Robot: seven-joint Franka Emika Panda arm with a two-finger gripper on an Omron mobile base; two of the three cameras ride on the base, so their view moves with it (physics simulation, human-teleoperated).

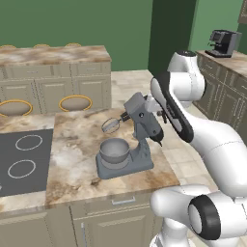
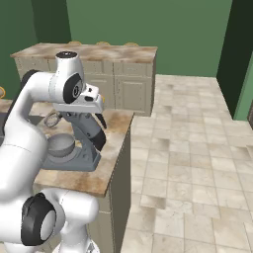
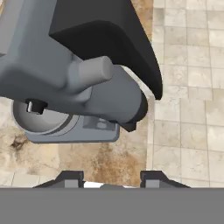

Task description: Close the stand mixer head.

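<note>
Right up against the hand camera looms the blue-grey blocky stand mixer head (image 3: 65,83) with its black curved trim, and below it the claw (image 3: 111,178) shows two dark tips set well apart, gripping nothing. From the left base view the head (image 1: 141,116) is tilted up and back on its grey pedestal, wire whisk (image 1: 111,126) hanging in the air above the round grey bowl (image 1: 115,150), all near the right end of the marbled brown desk (image 1: 72,173). The claw seems to hover right at the raised rear of the head; whether it touches, I can't tell.

My call: closing is not done yet. The clean way is to press on the top of the head, towards the whisk end, and follow the hinge's arc down until the whisk drops into the bowl, not shoving sideways, which could skid the mixer.

Around it: a dark cooktop (image 1: 21,159) to the left, a black-and-silver coffee machine (image 1: 223,42) far off. Nothing blocks the swing.
</note>
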